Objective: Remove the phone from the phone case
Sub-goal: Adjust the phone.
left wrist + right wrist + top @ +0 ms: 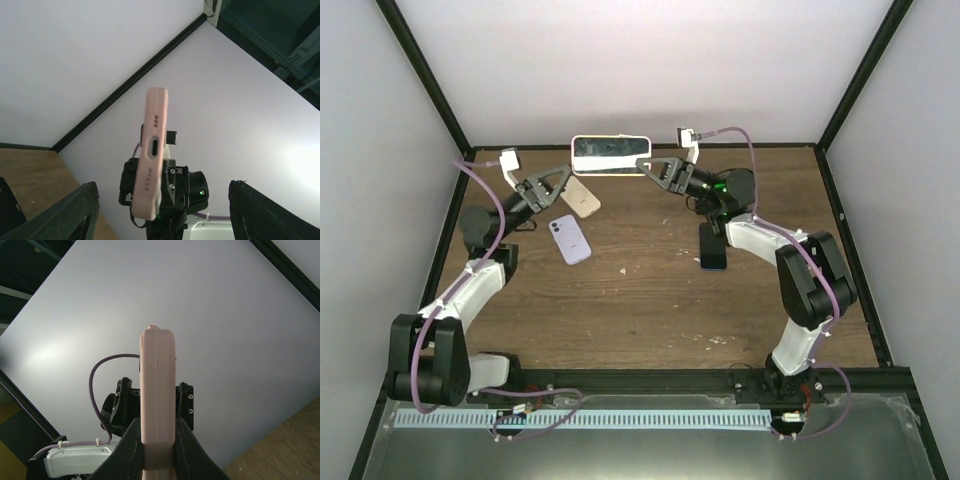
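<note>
A phone in a pink case (610,155) is held level in the air near the back wall, screen up. My right gripper (642,163) is shut on its right end; in the right wrist view the fingers (131,440) clamp both faces of the pink case (157,390). My left gripper (567,173) is open at the phone's left end and does not touch it. In the left wrist view the case's port end (154,155) stands ahead of the wide-apart fingers (70,215), with my left gripper (160,220) empty.
On the wooden table lie a beige phone (582,197) under the left gripper, a purple phone (570,239) left of centre, and a black phone (713,246) by the right arm. White walls enclose the back and sides.
</note>
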You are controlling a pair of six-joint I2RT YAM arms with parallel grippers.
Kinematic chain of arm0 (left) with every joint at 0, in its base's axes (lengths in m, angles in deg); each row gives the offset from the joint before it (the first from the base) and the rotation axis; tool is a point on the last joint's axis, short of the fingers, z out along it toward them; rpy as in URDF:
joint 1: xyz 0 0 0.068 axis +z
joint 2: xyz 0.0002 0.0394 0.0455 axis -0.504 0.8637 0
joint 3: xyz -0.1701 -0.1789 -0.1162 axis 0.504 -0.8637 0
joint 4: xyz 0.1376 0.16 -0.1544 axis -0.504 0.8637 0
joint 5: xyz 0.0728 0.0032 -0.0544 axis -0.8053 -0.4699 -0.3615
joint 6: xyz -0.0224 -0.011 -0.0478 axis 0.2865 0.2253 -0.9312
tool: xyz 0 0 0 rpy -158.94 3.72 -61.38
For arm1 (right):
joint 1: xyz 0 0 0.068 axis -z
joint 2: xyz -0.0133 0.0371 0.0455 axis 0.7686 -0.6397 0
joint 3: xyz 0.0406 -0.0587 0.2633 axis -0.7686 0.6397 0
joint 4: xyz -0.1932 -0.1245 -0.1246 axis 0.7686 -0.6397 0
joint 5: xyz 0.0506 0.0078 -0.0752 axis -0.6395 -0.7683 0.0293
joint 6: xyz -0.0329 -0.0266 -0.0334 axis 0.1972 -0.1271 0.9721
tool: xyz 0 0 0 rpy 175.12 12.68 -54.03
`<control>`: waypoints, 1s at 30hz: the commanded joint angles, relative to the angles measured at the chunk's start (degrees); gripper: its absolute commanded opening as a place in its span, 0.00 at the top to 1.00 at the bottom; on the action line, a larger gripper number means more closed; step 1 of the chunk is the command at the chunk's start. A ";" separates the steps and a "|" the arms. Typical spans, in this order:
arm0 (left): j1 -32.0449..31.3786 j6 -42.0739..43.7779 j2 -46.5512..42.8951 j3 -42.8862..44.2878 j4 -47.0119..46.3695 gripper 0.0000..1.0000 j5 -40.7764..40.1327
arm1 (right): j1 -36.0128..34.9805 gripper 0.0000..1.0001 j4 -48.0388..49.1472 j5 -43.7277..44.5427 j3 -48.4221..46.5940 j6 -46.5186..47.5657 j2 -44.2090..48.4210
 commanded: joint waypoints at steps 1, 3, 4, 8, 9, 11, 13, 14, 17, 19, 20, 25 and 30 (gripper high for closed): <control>-2.05 0.77 -0.55 1.21 -4.28 0.29 2.97 | -0.70 0.99 4.60 2.65 -1.72 -0.53 -0.09; -2.90 0.74 -0.19 1.78 -4.20 0.31 3.57 | -0.96 0.99 5.03 2.65 -1.70 -1.16 -0.42; -2.94 0.52 0.01 1.95 -3.91 0.32 3.36 | -1.08 0.99 5.28 2.73 -1.64 -1.41 -0.50; -3.31 0.20 0.71 2.92 -3.43 0.35 3.23 | -1.52 0.99 5.99 2.95 -1.59 -2.11 -0.67; -3.42 0.17 0.95 3.13 -3.43 0.36 3.20 | -1.77 0.99 6.09 2.88 -1.67 -2.38 -0.71; -3.51 0.32 1.44 3.53 -3.26 0.38 3.30 | -2.25 0.99 6.33 2.75 -1.69 -2.68 -0.88; -3.53 0.40 1.77 3.83 -2.96 0.40 3.27 | -2.86 0.99 6.39 2.64 -1.54 -2.79 -0.89; -3.68 0.54 1.82 4.07 -2.58 0.41 3.43 | -3.21 0.99 6.57 2.50 -1.39 -2.81 -0.87; -3.82 0.72 1.82 4.24 -2.18 0.44 3.56 | -3.72 0.99 6.90 2.38 -1.07 -2.75 -0.81; -3.81 0.74 1.74 4.24 -2.12 0.48 3.61 | -3.90 0.99 6.80 2.16 -1.08 -2.57 -0.72; -3.82 0.76 1.67 4.19 -2.11 0.51 3.66 | -3.92 0.99 6.79 2.16 -1.07 -2.54 -0.72; -3.82 0.58 1.39 3.79 -2.63 0.66 3.42 | -4.26 0.99 7.34 2.23 -0.57 -2.58 -0.70; -3.82 0.86 1.39 4.30 -0.95 0.94 3.51 | -4.62 0.99 7.79 1.60 0.32 -1.55 -0.72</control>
